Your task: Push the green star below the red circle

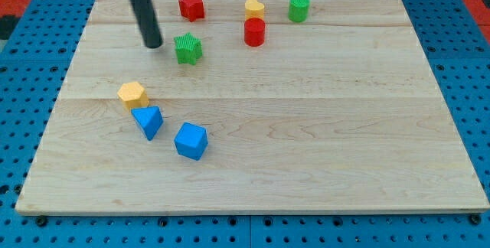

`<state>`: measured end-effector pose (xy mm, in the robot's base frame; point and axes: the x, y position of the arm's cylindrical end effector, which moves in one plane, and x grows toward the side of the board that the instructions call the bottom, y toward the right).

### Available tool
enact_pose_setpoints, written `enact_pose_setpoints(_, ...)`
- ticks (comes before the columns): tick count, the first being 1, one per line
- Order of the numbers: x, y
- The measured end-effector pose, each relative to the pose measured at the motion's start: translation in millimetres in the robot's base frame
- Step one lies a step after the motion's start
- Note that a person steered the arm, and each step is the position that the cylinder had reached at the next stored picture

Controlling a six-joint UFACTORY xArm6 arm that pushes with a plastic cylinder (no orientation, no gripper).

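The green star (pixel 187 49) lies on the wooden board (pixel 306 125) in the upper left part of the view. The red circle (pixel 254 31) stands to its right and slightly higher, apart from it. My tip (pixel 154 44) rests on the board just left of the green star, with a small gap between them. The dark rod rises from the tip up and to the left, out of the view's top.
A red star (pixel 191 6) lies above the green star. A yellow heart (pixel 254 8) sits just above the red circle, a green circle (pixel 298 8) to its right. A yellow hexagon (pixel 132 94), blue triangle (pixel 148 122) and blue cube (pixel 191 141) cluster at lower left.
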<state>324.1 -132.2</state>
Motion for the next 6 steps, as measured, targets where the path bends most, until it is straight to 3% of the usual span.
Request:
enact_pose_setpoints(1,17.6,50.7)
enact_pose_setpoints(3,50.7,70.2)
enact_pose_setpoints(4,47.4,135.6)
enact_pose_setpoints(5,67.7,110.9)
enact_pose_setpoints(6,128.1,107.6)
